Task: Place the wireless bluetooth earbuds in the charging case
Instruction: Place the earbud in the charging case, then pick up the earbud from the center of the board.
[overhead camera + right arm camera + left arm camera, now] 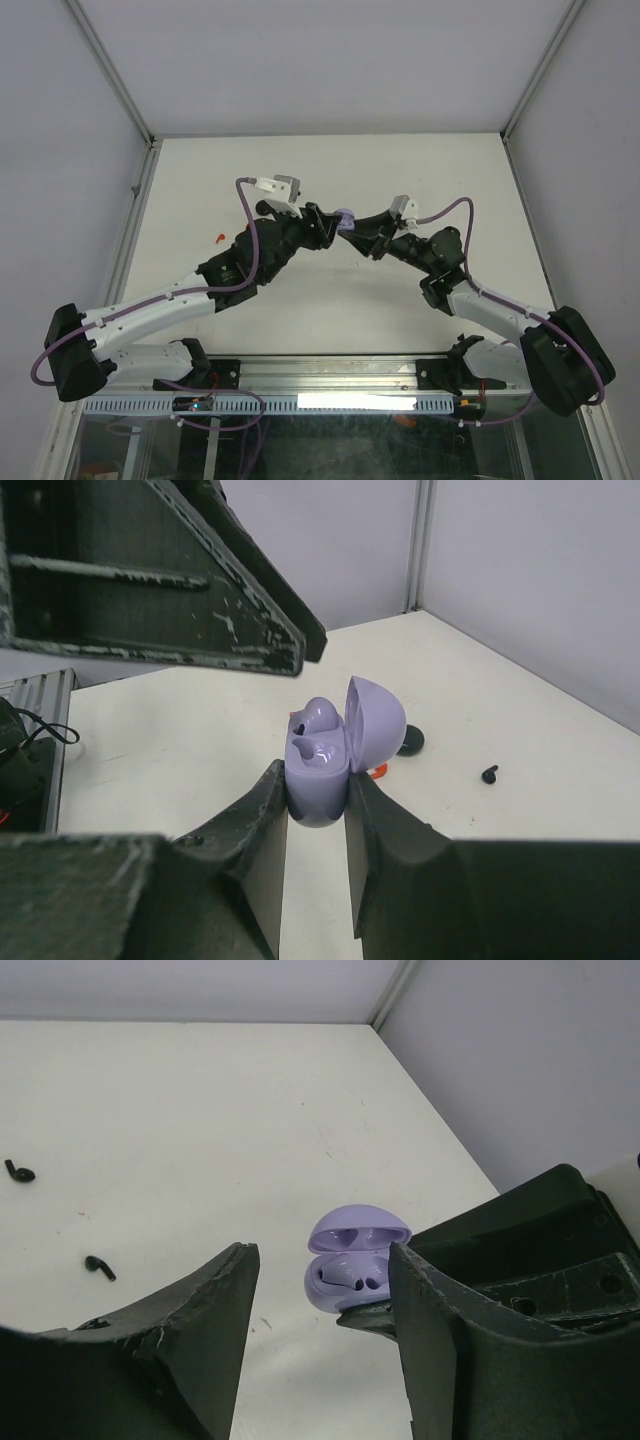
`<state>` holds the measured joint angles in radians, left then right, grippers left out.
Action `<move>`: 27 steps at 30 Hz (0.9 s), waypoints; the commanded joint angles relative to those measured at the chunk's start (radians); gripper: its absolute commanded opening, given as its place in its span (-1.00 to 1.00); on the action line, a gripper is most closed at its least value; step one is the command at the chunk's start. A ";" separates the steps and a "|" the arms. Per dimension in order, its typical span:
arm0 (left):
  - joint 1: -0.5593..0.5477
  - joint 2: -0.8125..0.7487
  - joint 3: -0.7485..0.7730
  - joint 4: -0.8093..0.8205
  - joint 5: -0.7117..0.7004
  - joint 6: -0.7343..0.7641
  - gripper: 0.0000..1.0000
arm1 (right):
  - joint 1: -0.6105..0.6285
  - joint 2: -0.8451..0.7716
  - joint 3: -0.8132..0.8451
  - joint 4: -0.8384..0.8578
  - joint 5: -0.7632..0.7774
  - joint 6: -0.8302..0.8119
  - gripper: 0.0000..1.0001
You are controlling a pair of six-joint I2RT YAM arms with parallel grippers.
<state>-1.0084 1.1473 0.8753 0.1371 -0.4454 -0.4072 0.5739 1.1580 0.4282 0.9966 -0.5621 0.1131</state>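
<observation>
Right wrist: right gripper (317, 785) clamped on the open purple charging case (340, 750); left gripper (320, 1255) half spread.

The white table (330, 170) runs from the near rail to the far wall. A tiny red piece (218, 237), too small to make out, lies on its left side. Two black earbuds lie well apart on the bare top: the far earbud (18, 1171) and the near earbud (99, 1267).
</observation>
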 commanded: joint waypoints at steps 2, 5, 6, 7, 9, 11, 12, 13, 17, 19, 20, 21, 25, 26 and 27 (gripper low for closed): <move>-0.006 -0.064 0.075 -0.135 -0.086 -0.012 0.15 | 0.005 -0.049 -0.007 -0.018 0.046 -0.053 -0.93; -0.006 -0.068 0.081 -0.237 -0.128 -0.038 0.18 | 0.004 -0.064 -0.014 -0.051 0.056 -0.072 -0.93; -0.004 -0.069 0.081 -0.271 -0.147 -0.055 0.19 | 0.004 -0.070 -0.017 -0.067 0.060 -0.078 -0.93; -0.003 -0.069 0.080 -0.304 -0.160 -0.067 0.20 | 0.006 -0.076 -0.020 -0.078 0.062 -0.082 -0.93; 0.004 -0.062 0.079 -0.366 -0.173 -0.089 0.21 | 0.004 -0.086 -0.030 -0.093 0.068 -0.088 -0.93; 0.021 -0.044 0.080 -0.415 -0.172 -0.108 0.21 | 0.004 -0.094 -0.040 -0.103 0.072 -0.090 -0.93; 0.037 -0.034 0.080 -0.437 -0.159 -0.115 0.21 | 0.005 -0.097 -0.046 -0.106 0.075 -0.091 -0.93; 0.056 -0.023 0.082 -0.460 -0.140 -0.124 0.21 | 0.005 -0.100 -0.050 -0.107 0.077 -0.091 -0.93; 0.154 0.037 0.082 -0.539 -0.030 -0.141 0.20 | 0.004 -0.113 -0.060 -0.128 0.080 -0.094 -0.93; 0.202 0.065 0.079 -0.576 0.017 -0.141 0.19 | 0.005 -0.117 -0.061 -0.139 0.080 -0.094 -0.93; 0.224 0.079 0.076 -0.588 0.038 -0.138 0.18 | 0.005 -0.119 -0.063 -0.144 0.080 -0.094 -0.93; 0.246 0.094 0.074 -0.601 0.055 -0.135 0.17 | 0.005 -0.119 -0.064 -0.148 0.080 -0.094 -0.93; 0.295 0.146 0.076 -0.638 0.084 -0.118 0.14 | 0.005 -0.120 -0.071 -0.149 0.079 -0.098 -0.93; 0.304 0.159 0.077 -0.644 0.091 -0.112 0.14 | 0.005 -0.119 -0.072 -0.148 0.079 -0.097 -0.93; 0.314 0.174 0.078 -0.648 0.102 -0.105 0.14 | 0.005 -0.119 -0.074 -0.148 0.079 -0.096 -0.93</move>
<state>-0.7197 1.2938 0.9234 -0.4789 -0.4095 -0.5308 0.5739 1.0630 0.3611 0.8173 -0.5007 0.0341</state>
